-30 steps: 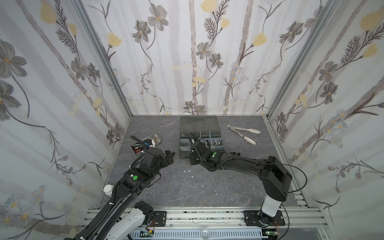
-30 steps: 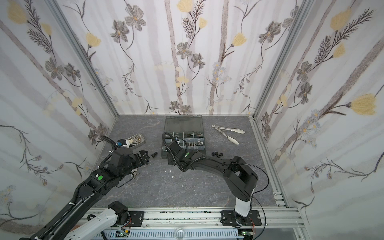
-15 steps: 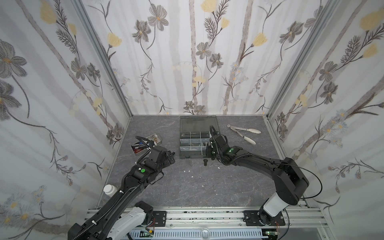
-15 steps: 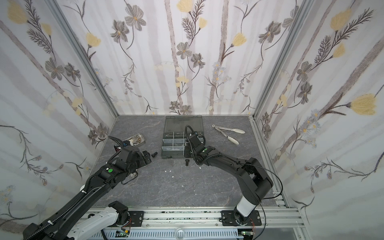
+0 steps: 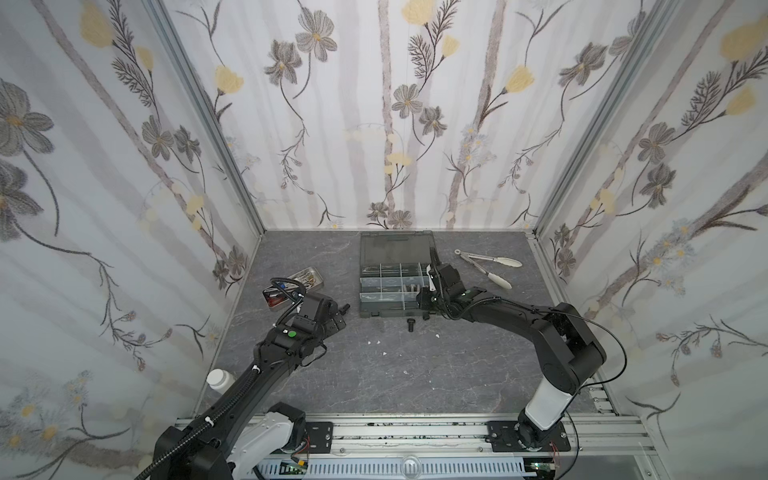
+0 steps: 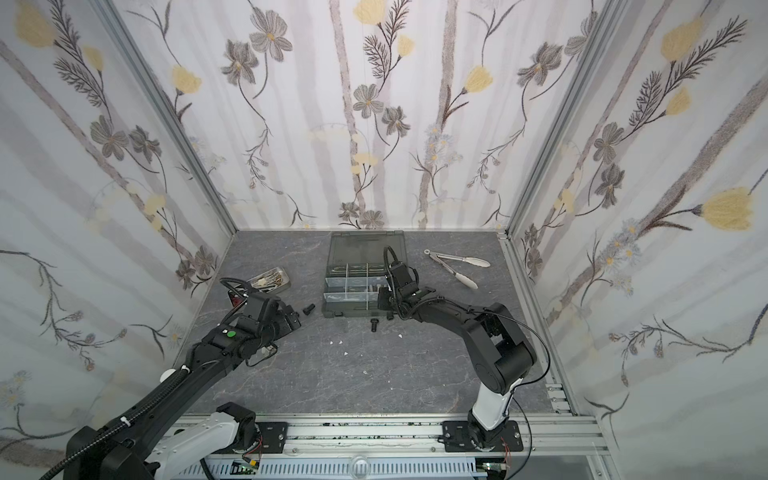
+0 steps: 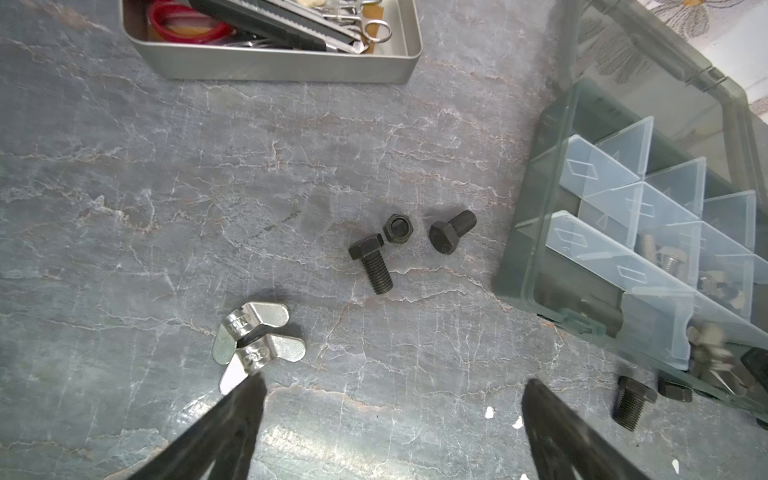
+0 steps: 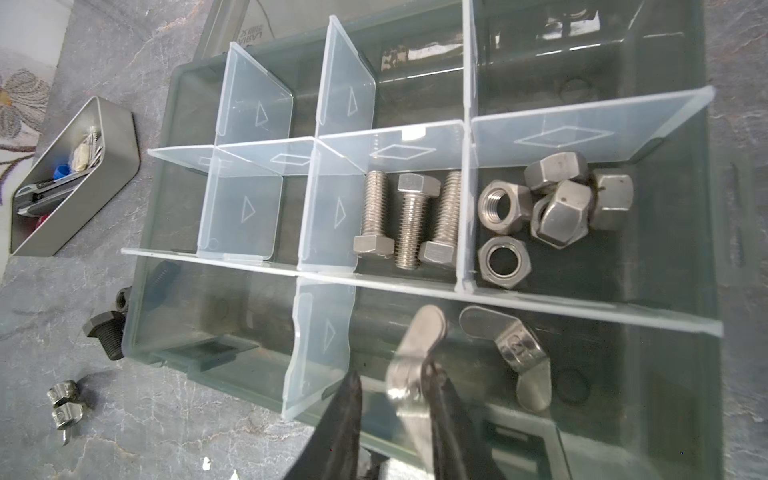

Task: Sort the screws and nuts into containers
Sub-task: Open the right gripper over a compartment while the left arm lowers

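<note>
The dark organizer box (image 8: 731,257) (image 5: 382,312) holds silver screws (image 8: 409,216), silver hex nuts (image 8: 552,208) and a wing nut (image 8: 511,353) in separate containers. My right gripper (image 8: 395,374) (image 5: 422,297) hangs over the front right container, jaws apart. A blurred silver wing nut (image 8: 415,353) rests against one finger only. My left gripper (image 7: 395,388) (image 6: 291,320) is open low over the table, one fingertip next to two silver wing nuts (image 7: 257,336). Two black screws (image 7: 372,266) (image 7: 451,230) and a black nut (image 7: 397,227) lie ahead of it. Another black screw (image 5: 410,324) (image 7: 631,401) lies before the box.
A metal tray (image 7: 282,66) (image 5: 309,275) of tools stands at the left. Long silver tongs (image 5: 486,266) lie right of the box. A white bottle (image 5: 218,378) sits by the left wall. The box lid (image 5: 395,247) lies open toward the back wall.
My right gripper has moved right along the box front to the front right container, and its jaws have parted. The left gripper tilted but stayed nearly in place over the loose parts.
</note>
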Robot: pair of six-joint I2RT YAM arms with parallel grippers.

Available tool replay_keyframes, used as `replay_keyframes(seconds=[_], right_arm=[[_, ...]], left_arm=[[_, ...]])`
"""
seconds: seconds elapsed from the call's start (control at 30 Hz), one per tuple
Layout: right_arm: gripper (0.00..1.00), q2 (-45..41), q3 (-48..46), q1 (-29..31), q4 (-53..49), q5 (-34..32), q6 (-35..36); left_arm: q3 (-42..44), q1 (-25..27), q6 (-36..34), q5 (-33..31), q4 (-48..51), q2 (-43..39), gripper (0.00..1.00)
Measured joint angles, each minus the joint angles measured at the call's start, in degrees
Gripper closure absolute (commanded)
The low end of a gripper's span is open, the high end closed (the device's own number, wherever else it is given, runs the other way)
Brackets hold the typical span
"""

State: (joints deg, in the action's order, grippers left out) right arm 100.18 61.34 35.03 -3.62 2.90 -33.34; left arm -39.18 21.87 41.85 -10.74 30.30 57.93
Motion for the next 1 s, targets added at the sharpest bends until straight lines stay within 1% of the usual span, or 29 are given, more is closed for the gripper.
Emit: replay_keyframes(seconds=[0.13,0.3,0.4,0.57,0.7,0.87,1.0], right_arm=[[0.54,-0.07,-0.15,-0.68,1.92,1.88,0.46],[0.53,-3.41,-2.71,-1.42,3.72,3.34,0.85],[0.53,-6.88,-5.75,-1.7,5.31,4.24,0.9],[0.52,-14.16,-11.47,-1.88,7.63,5.09,0.9],[0.51,-18.64,-14.47,-2.03,8.52,6.1,1.07],[0.49,-22.47,-16.37,-2.51,8.81,7.1,2.03],[0.49,-24.04,-17.4,-3.23,9.03,7.43,2.93]], left_arm=[[0.57,-1.11,0.55,0.46,-0.11,0.87,0.14],[1.42,-2.03,1.7,0.44,-0.52,2.64,0.29],[2.49,-2.91,2.14,0.2,-0.85,3.76,0.33],[5.51,-7.34,3.17,0.5,-1.75,5.6,0.34],[6.82,-10.45,3.63,0.9,-2.29,6.19,0.32],[7.23,-13.7,3.82,1.14,-4.26,7.89,0.33],[7.43,-14.56,3.82,1.14,-6.19,10.27,0.33]])
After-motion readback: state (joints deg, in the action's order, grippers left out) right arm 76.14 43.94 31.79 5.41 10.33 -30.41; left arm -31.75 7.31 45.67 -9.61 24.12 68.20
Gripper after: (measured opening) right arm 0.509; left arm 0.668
